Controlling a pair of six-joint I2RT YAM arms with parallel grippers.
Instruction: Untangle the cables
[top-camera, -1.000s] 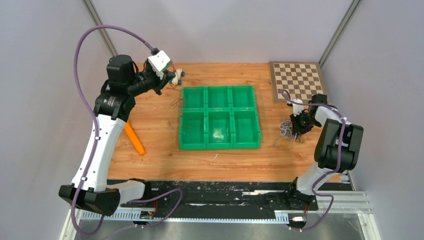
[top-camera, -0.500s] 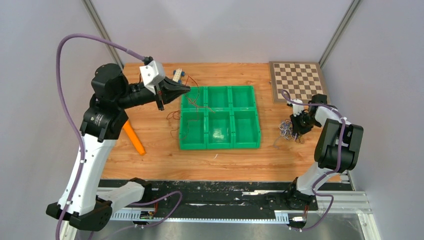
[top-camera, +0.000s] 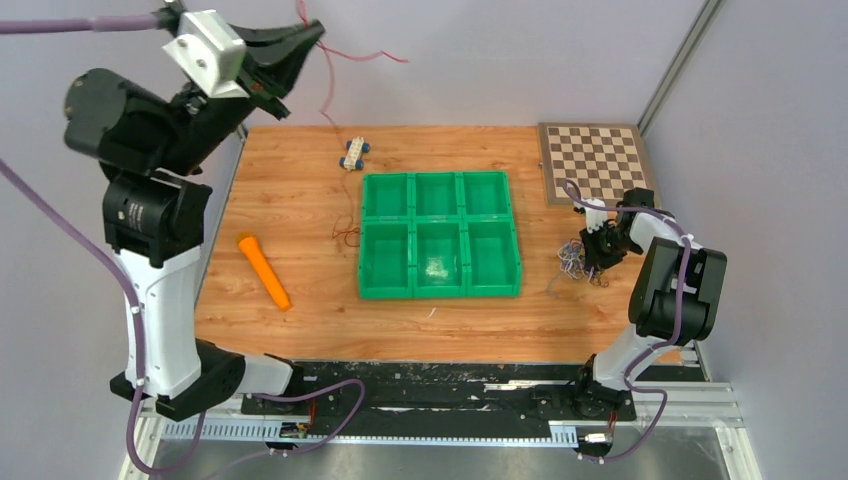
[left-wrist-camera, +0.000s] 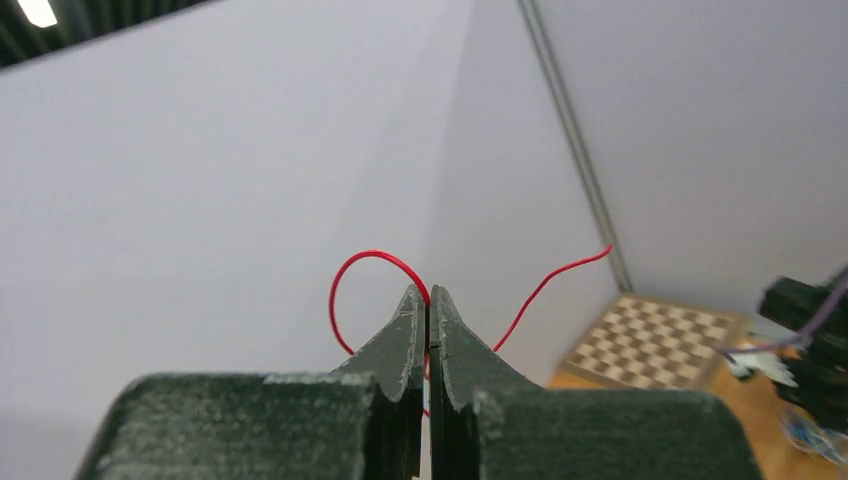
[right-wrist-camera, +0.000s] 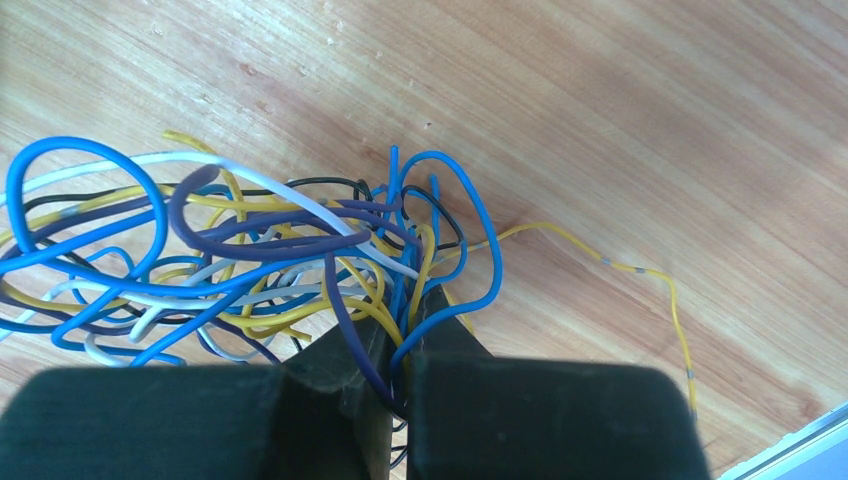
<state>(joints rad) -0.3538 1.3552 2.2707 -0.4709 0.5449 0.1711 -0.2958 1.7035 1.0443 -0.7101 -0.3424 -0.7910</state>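
My left gripper (top-camera: 308, 32) is raised high above the table's far left corner and is shut on a thin red cable (top-camera: 350, 52). In the left wrist view the red cable (left-wrist-camera: 362, 258) loops out of the closed fingertips of the left gripper (left-wrist-camera: 428, 294). Its long end hangs down to the table (top-camera: 346, 232) left of the tray. My right gripper (top-camera: 597, 244) rests at the right on a tangle of blue, yellow, white, black and purple cables (top-camera: 572, 257). In the right wrist view the right gripper (right-wrist-camera: 398, 318) is shut on several strands of the tangle (right-wrist-camera: 250, 260).
A green six-compartment tray (top-camera: 440, 292) sits mid-table. An orange cylinder (top-camera: 263, 270) lies at the left. A small blue and white block toy (top-camera: 352, 152) lies behind the tray. A chessboard (top-camera: 592, 162) is at the far right corner. One yellow strand (right-wrist-camera: 640, 275) trails right.
My left arm has swung up and back, lifting the red cable off the tray area until it hangs from high above. The right arm and tangle have not moved.
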